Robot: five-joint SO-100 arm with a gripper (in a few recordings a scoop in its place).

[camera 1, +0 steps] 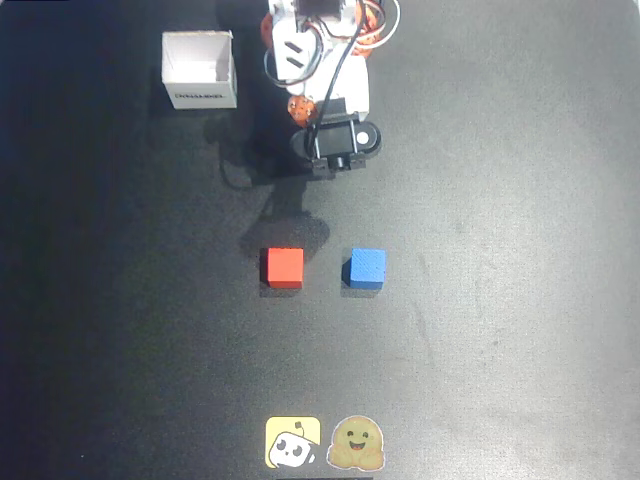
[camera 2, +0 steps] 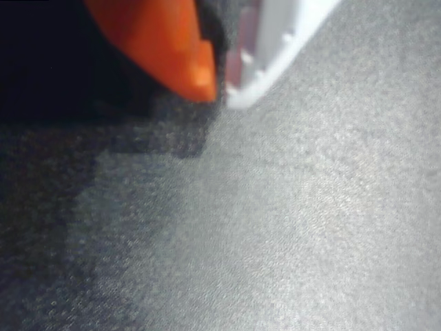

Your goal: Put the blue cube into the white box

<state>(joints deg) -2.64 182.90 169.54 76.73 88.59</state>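
Overhead view: blue cube is seen on the dark tabletop, just right of the red cube, apart | white box is set upright at upper left | wrist view: jaws are seen closed together, tips touching, nothing held.

In the overhead view, the white box sits at the upper left of the frame, the arm just right of it at top centre. The blue cube lies mid-frame, another cube near its left. Two stickers sit side by side at the bottom edge.
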